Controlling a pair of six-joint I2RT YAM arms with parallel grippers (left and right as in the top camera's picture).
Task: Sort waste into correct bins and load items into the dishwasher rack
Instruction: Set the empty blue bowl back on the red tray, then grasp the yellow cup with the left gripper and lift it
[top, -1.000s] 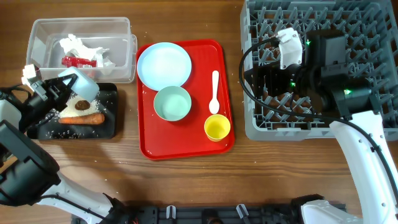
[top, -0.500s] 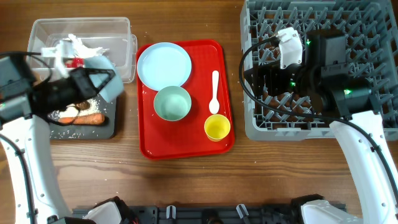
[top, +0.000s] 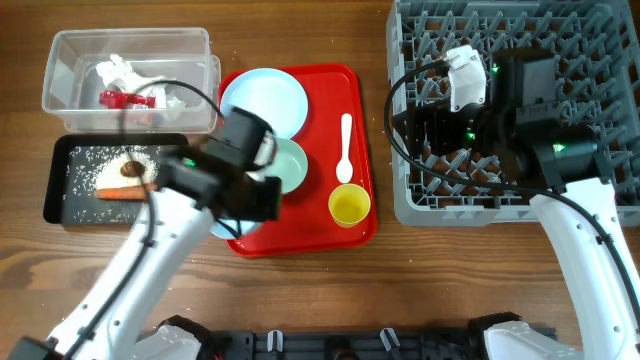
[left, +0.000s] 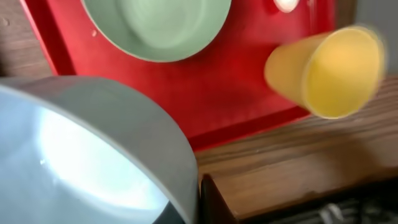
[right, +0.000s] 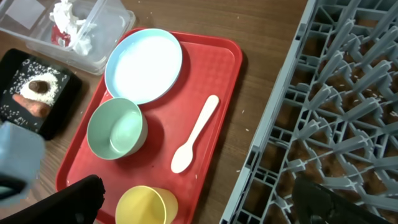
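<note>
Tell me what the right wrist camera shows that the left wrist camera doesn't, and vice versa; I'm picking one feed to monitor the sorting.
Only the right wrist view: the light blue plate, the clear tub with tissue, the black tray and the dishwasher rack. Only the left wrist view: the light blue bowl up close, rim and inside, plus the near edge of the table. Both: the red tray, the pale green bowl and the yellow cup.
</note>
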